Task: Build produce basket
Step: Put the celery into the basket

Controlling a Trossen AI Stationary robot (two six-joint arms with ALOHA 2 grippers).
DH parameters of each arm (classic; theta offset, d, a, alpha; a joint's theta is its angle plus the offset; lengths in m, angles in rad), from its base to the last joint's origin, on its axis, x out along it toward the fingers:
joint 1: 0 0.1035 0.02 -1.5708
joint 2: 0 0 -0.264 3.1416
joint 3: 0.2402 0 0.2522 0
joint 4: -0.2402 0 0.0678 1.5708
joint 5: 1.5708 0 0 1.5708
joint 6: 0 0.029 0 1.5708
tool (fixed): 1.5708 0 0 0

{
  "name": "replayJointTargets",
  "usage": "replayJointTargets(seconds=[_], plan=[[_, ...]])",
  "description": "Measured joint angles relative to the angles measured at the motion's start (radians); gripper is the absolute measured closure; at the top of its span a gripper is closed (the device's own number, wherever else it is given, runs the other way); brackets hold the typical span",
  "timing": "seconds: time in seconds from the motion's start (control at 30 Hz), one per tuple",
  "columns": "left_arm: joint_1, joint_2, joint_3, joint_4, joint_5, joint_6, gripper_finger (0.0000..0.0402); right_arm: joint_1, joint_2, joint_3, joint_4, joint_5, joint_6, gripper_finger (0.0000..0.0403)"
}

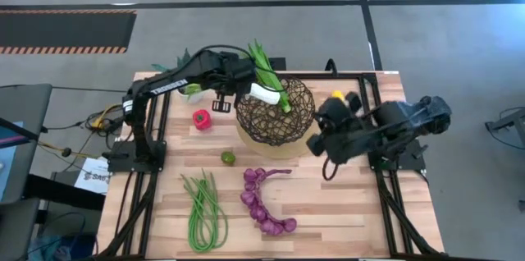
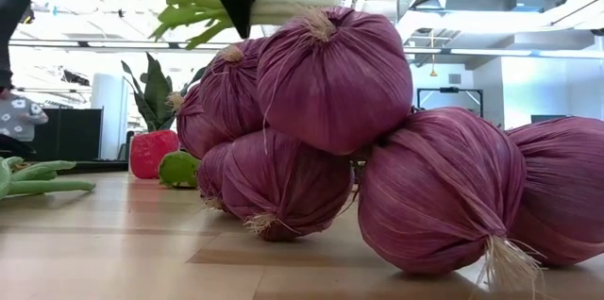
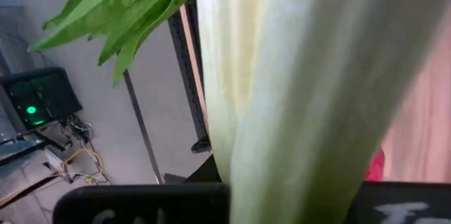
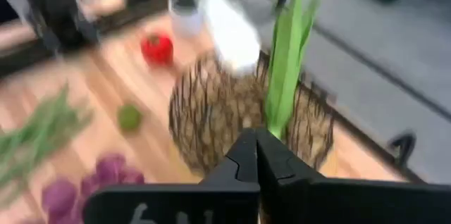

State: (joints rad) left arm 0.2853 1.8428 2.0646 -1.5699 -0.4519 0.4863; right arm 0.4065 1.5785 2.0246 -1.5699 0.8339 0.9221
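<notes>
Tabletop onions (image 2: 377,149) block the low view below the leek (image 2: 274,3).

A pale wooden desk (image 1: 328,212) fills the lower middle of the high view, on grey floor crossed by dark lines. A hazard-striped mat (image 1: 66,31) lies at upper left. A broad-leaved plant (image 2: 151,88) stands left of centre in the low view.

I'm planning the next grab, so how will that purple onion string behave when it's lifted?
The purple onion string lies in a curve of separate bulbs, so it will likely flex and dangle instead of staying stiff. The round bulbs may swing or roll on landing. Their papery skins look ridged, so probably not slippery.
</notes>
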Motion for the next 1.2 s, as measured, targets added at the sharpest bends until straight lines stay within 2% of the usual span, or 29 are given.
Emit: replayJointTargets(seconds=[0.17, 0.4, 0.5, 0.63, 0.77, 0.9, 1.1, 1.2], plan=[[0.014, 0.007, -0.021, -0.002, 0.001, 0.02, 0.0392, -0.002, -0.101, -0.252, -0.002, -0.051, 0.154, 0.0402], [0.016, 0.006, -0.025, -0.001, 0.003, 0.025, 0.0392, 0.033, -0.226, -0.675, 0.025, -0.242, 0.474, 0.0402], [0.022, 0.006, -0.025, -0.002, 0.011, 0.033, 0.0392, 0.109, -0.257, -0.836, 0.14, -0.288, 0.6, 0.0403], [0.055, 0.008, -0.025, -0.001, 0.018, 0.066, 0.0392, 0.216, -0.291, -0.978, 0.348, -0.29, 0.712, 0.0403], [0.108, 0.05, -0.024, -0.001, 0.0, 0.132, 0.0393, 0.283, -0.275, -1.036, 0.477, -0.255, 0.756, 0.0403], [0.147, 0.129, -0.025, -0.001, -0.019, 0.201, 0.0393, 0.308, -0.24, -1.039, 0.522, -0.245, 0.756, 0.0403], [0.158, 0.251, -0.026, 0.0, -0.202, 0.216, 0.0394, 0.317, -0.216, -1.039, 0.562, -0.229, 0.748, 0.0403], [0.154, 0.303, -0.025, -0.001, -0.237, 0.216, 0.0394, 0.32, -0.217, -1.039, 0.562, -0.227, 0.745, 0.0403]])
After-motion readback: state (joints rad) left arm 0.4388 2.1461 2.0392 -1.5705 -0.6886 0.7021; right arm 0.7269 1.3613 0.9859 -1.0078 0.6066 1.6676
